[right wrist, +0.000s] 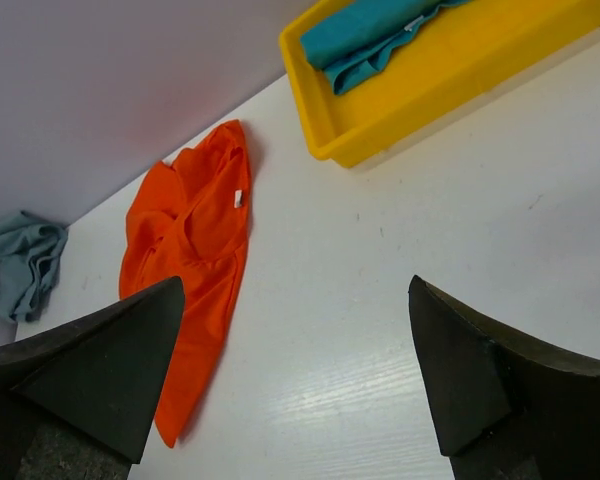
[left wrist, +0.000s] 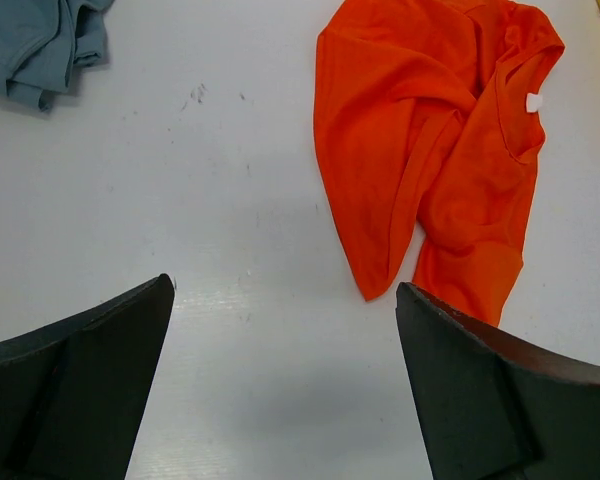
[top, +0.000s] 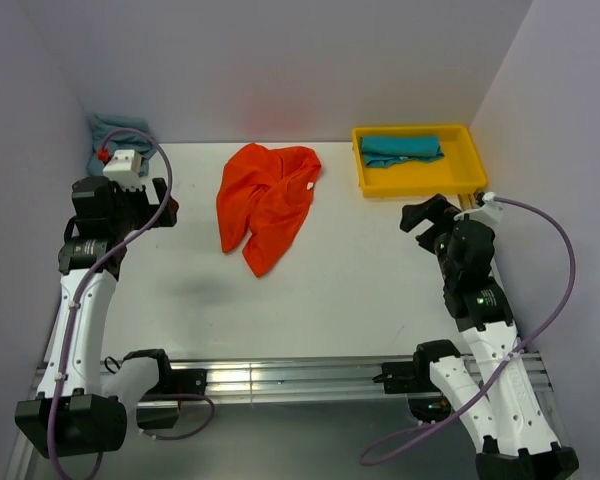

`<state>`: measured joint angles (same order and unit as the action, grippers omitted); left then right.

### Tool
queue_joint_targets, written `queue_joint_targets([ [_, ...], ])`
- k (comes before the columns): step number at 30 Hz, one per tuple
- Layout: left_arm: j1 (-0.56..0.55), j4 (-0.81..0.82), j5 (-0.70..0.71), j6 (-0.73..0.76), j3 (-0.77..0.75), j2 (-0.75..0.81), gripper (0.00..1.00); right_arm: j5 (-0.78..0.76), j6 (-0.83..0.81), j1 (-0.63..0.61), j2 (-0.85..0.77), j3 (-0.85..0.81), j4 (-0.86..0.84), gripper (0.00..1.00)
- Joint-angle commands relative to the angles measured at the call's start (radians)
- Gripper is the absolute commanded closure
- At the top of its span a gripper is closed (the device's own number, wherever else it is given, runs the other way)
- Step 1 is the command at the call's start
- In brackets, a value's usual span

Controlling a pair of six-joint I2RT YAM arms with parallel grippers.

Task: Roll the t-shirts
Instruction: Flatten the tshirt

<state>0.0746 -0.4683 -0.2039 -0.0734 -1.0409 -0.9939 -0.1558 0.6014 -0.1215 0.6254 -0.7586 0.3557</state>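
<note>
Seen from above, the orange shirt [top: 265,205] lies crumpled near the table's [top: 340,290] far edge. The grey shirt [top: 115,130] is bunched in the far left corner, and the teal shirt [top: 400,150] sits in the tray [top: 420,185] at the far right corner. At the left wrist, the left gripper [left wrist: 285,290] gapes empty over bare table, with the orange hem just ahead to its right. At the right wrist, the right gripper [right wrist: 295,285] is also wide and empty, and the orange shirt lies well off to its left. I'd flatten first: each gripper should pinch a hem corner and draw the cloth flat before any rolling.
</note>
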Motion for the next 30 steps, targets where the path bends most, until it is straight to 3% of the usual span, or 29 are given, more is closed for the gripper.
queue_joint_targets([
  [1, 0.002, 0.033, -0.006, -0.019, -0.03, 0.0, 0.01, -0.005, -0.009, 0.005, -0.001, -0.007, -0.012, 0.0],
  [6, 0.002, 0.028, -0.023, -0.02, -0.034, -0.012, 0.01, 0.114, -0.038, 0.005, 0.057, -0.008, 0.002, 0.01],
  [11, 0.002, 0.023, -0.022, -0.022, -0.038, -0.023, 0.02, 0.183, 0.046, -0.044, 0.16, 0.08, -0.119, 0.07],
  [18, 0.002, 0.008, -0.012, -0.019, -0.048, -0.048, 0.02, 0.041, 0.161, -0.398, 0.472, 0.099, -0.259, 0.14],
  [26, 0.004, 0.002, -0.009, -0.017, -0.053, -0.06, 0.02, 0.024, 0.262, -0.593, 0.83, -0.076, -0.38, 0.16],
  [30, 0.004, 0.002, -0.005, -0.016, -0.051, -0.058, 0.02, 0.051, 0.337, -0.629, 1.006, -0.145, -0.446, 0.2],
])
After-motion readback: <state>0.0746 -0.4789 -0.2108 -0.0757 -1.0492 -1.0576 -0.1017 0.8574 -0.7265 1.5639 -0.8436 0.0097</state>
